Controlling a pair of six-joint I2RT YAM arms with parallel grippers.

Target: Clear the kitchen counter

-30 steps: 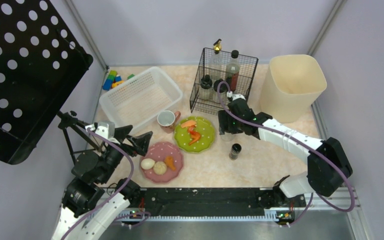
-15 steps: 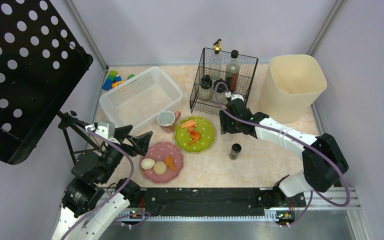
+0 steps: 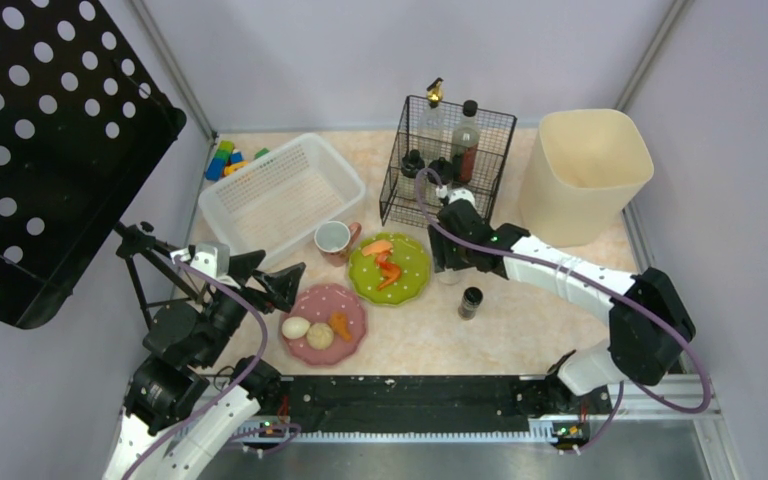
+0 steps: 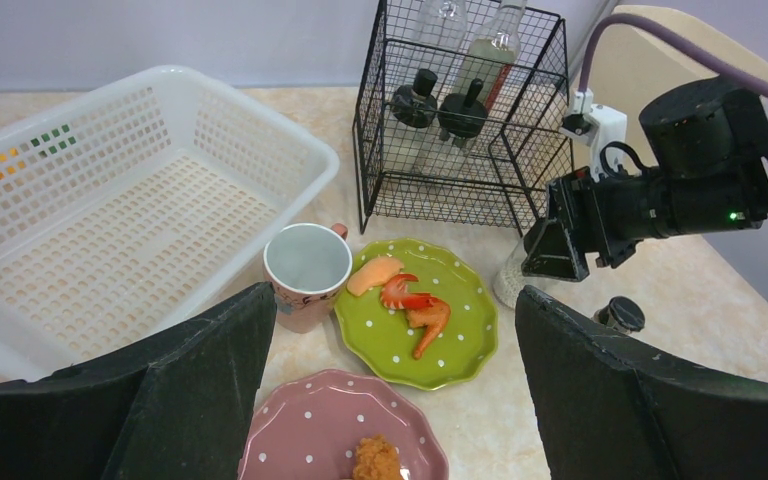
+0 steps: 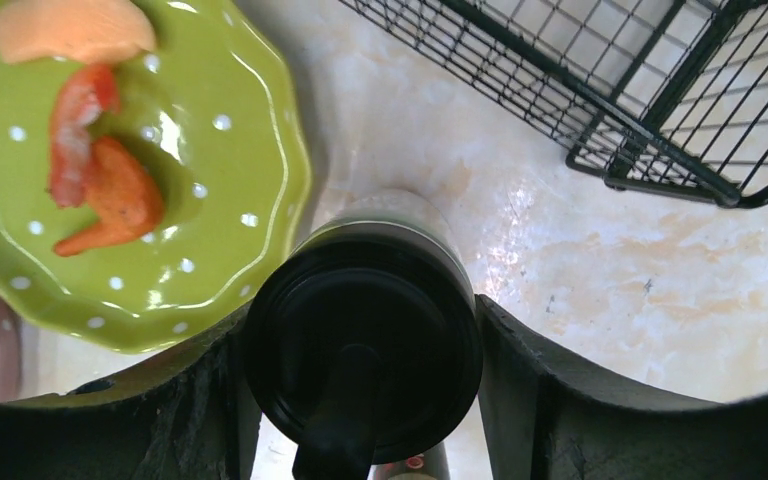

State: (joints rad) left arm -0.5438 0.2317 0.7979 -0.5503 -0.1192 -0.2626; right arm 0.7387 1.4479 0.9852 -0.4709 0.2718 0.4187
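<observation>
On the kitchen counter [image 3: 520,335], a basket [image 3: 290,195] sits left of centre in the top view, with toy blocks [image 3: 225,160] behind it toward the upper left. A wire rack [image 3: 407,208] stands at upper centre (bottles [image 3: 466,140] upright inside it), and a bin [image 3: 585,175] is to its right. A mug [image 3: 334,240] stands just below the basket's lower right corner. Just right of the mug lies a plate [image 3: 417,262], and a second plate [image 3: 318,299] lies below and left of that; both hold food. A capped bottle [image 5: 365,345] stands just right of the first plate, below the rack. A small jar [image 3: 471,302] is near it, lower right.

White-dotted green plate [image 3: 415,272] and pink plate [image 3: 326,298]; beige-pink marbled kitchen counter [image 3: 520,320].
</observation>
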